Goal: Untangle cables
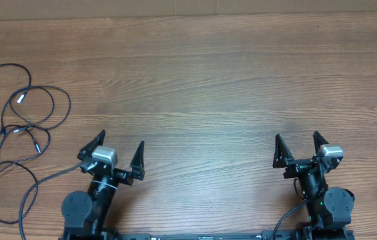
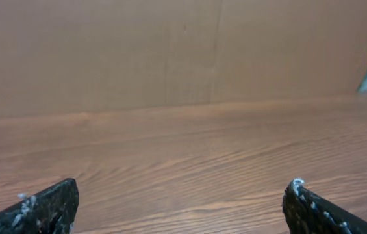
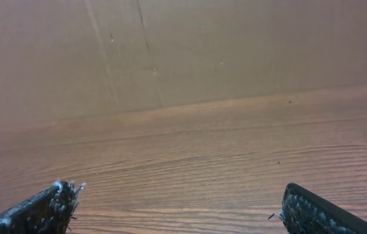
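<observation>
The cables [image 1: 25,127] lie in tangled loose loops at the far left of the wooden table, thin and black with small pale plug tips; the left wrist view shows only a bit of them at its left edge. My left gripper [image 1: 119,145] stands open near the front edge, to the right of the loops and apart from them, nothing between its fingers [image 2: 47,207]. At the front right my right gripper [image 1: 297,140] is open too, far from the cables, its fingers [image 3: 43,209] over bare wood.
A brown cardboard wall [image 2: 170,52] rises along the table's far edge. A thicker black wire [image 1: 285,220] runs along the front by the right arm's base.
</observation>
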Controlling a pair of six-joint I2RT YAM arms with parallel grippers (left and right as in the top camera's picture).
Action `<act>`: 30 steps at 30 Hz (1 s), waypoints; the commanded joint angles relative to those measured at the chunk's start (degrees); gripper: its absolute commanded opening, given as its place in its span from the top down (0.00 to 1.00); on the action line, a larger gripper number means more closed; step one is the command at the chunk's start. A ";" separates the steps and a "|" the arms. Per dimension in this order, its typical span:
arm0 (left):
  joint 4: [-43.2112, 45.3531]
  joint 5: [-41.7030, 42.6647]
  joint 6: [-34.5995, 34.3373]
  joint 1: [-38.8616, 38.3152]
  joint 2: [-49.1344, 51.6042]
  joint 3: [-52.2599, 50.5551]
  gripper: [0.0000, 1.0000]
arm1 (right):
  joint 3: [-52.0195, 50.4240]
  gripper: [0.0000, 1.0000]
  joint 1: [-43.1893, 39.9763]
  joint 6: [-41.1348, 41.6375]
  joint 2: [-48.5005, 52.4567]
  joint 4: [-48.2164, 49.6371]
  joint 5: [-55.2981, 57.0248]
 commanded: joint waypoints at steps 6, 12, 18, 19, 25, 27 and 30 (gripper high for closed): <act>0.28 -5.01 1.68 -0.26 -6.21 -8.09 0.00 | -0.48 0.00 0.22 0.13 -0.68 0.35 -0.09; 0.94 -4.72 1.66 -0.11 -6.88 -8.57 0.01 | -0.48 0.00 0.22 0.13 -0.68 0.35 -0.09; 0.94 -4.72 1.66 -0.07 -6.80 -8.57 0.00 | -0.48 0.00 0.22 0.13 -0.68 0.35 -0.09; 0.94 -4.74 1.66 -0.07 -6.80 -8.57 0.01 | -0.48 0.00 0.22 0.13 -0.68 0.35 -0.09; 0.94 -4.74 1.66 -0.07 -6.80 -8.57 0.00 | -0.48 0.00 0.22 0.13 -0.68 0.35 -0.09; 0.94 -4.74 1.66 -0.07 -6.80 -8.57 0.00 | -0.48 0.00 0.22 0.13 -0.68 0.35 -0.09; 0.94 -4.74 1.68 -0.07 -6.80 -8.57 0.01 | -0.48 0.00 0.22 0.13 -0.68 0.35 -0.09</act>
